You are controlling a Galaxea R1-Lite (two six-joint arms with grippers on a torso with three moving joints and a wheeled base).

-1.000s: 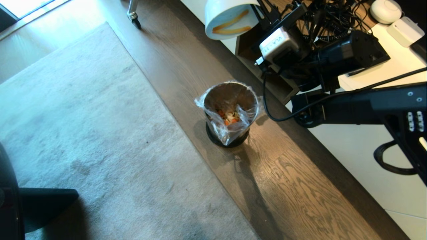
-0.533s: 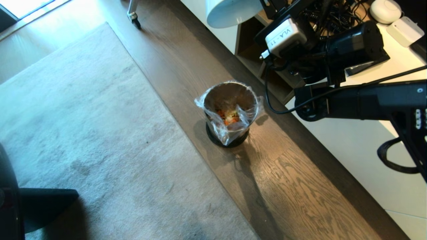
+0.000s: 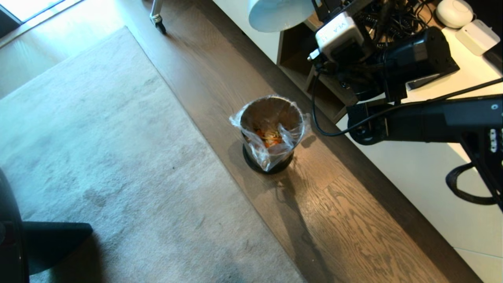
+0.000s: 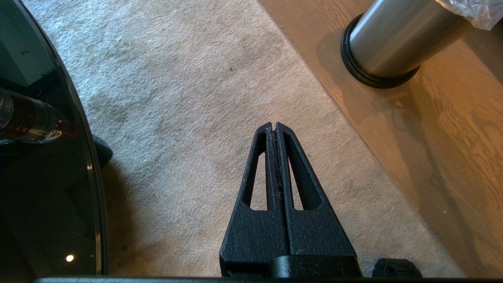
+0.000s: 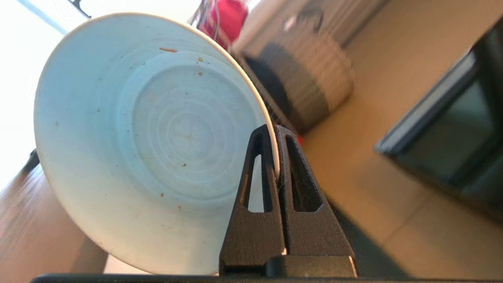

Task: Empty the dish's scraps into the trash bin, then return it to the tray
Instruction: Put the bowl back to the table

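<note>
Dish (image 3: pixel 275 13), cut off at the head view's far edge, hangs up and slightly to the right of the bin (image 3: pixel 271 129), where the scraps (image 3: pixel 269 137) already lie; the tray is nowhere in sight. Over the carpet, the left gripper (image 4: pixel 277 127) is parked, clenched on nothing. At the right wrist, the right gripper (image 5: pixel 275 133) pinches the dish's rim, its inside bare but for specks.

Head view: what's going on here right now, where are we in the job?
The right gripper has its jaws shut on the rim of the white bowl, held up by the cabinet, off to one side of the trash bin. The bowl holds only specks; the scraps lie in the bin's liner. The left gripper hangs shut over the rug, idle. No tray is in view.
</note>
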